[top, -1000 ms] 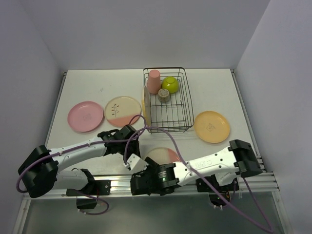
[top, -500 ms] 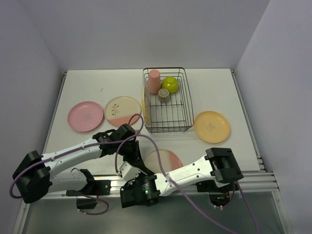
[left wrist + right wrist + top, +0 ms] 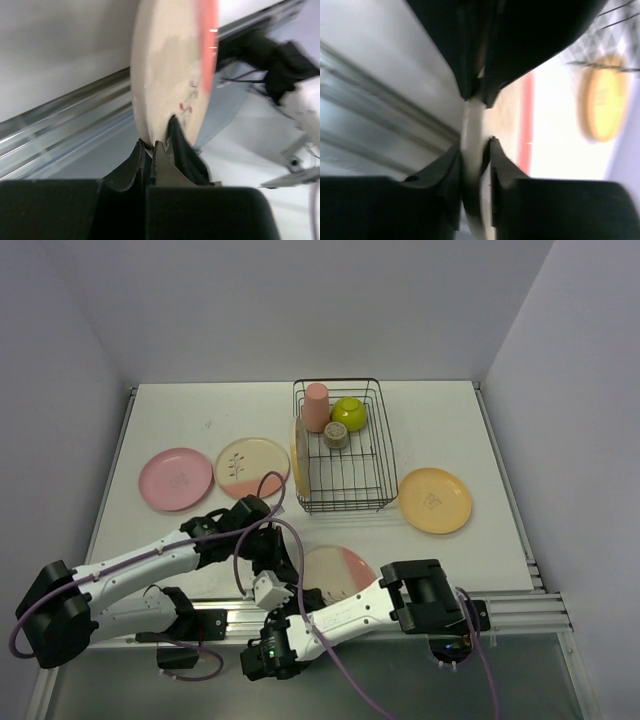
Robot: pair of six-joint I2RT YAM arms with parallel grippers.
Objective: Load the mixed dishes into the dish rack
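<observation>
A cream-and-pink plate (image 3: 340,570) sits near the table's front edge, and both grippers hold its left rim. My left gripper (image 3: 288,568) is shut on that rim; in the left wrist view the plate (image 3: 170,75) stands edge-on between the closed fingers of the left gripper (image 3: 155,145). My right gripper (image 3: 476,150) has its fingers pressed on both faces of the same rim (image 3: 472,125), just below the left gripper (image 3: 476,92). The black wire dish rack (image 3: 383,445) holds a salmon tumbler (image 3: 316,407), a lime bowl (image 3: 349,412), a grey cup (image 3: 335,436) and an upright plate (image 3: 297,452).
A plain pink plate (image 3: 176,478) and a cream-and-pink leaf plate (image 3: 252,466) lie left of the rack. An orange-yellow plate (image 3: 434,500) lies to its right. The right arm (image 3: 410,595) is folded low along the front rail (image 3: 510,612). Purple cables loop over the arms.
The right arm swung left around its gripper, which stayed near the same spot by the front rail. Its gripper closed from wide open onto the plate's rim. The left gripper kept its hold.
</observation>
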